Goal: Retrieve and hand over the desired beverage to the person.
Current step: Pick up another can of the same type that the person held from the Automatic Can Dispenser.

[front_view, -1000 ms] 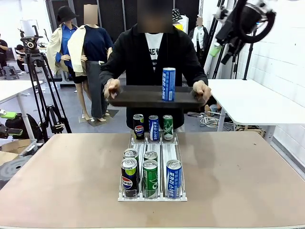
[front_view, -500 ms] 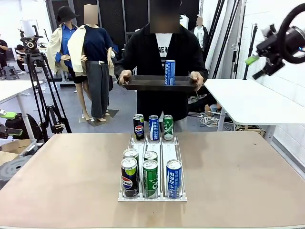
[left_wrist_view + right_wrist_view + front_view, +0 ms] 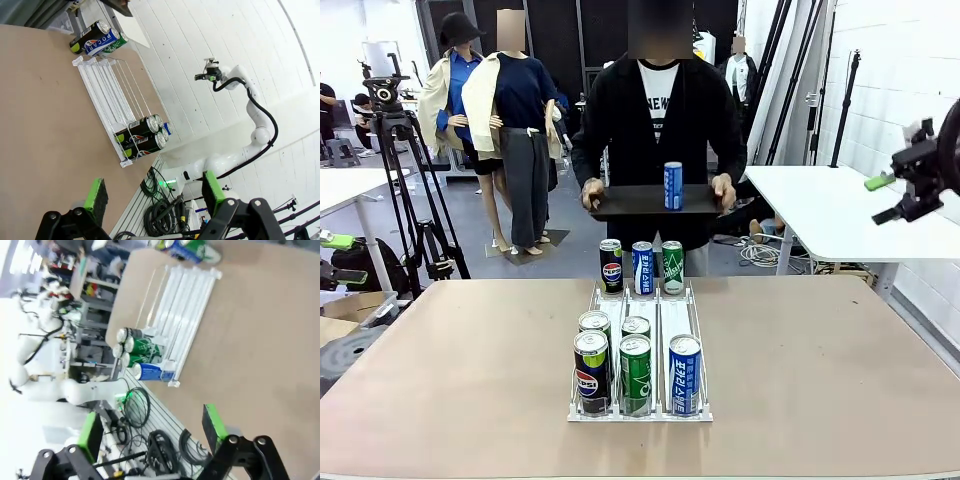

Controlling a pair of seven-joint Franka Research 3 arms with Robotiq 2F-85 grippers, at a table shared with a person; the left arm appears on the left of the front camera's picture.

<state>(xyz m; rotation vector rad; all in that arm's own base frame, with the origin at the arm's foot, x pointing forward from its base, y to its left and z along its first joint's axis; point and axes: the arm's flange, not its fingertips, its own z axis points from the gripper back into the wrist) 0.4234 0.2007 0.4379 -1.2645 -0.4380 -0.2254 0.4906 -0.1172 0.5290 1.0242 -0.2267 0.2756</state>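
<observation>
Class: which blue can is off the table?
The blue can upright on the black tray the person holds; the others stand at the white rack on the table.

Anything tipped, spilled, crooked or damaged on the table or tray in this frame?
Nothing stands out. The front cans in the rack and the three far cans stand upright. The blue can stands upright on the tray, which the person holds level. No spill shows.
</observation>
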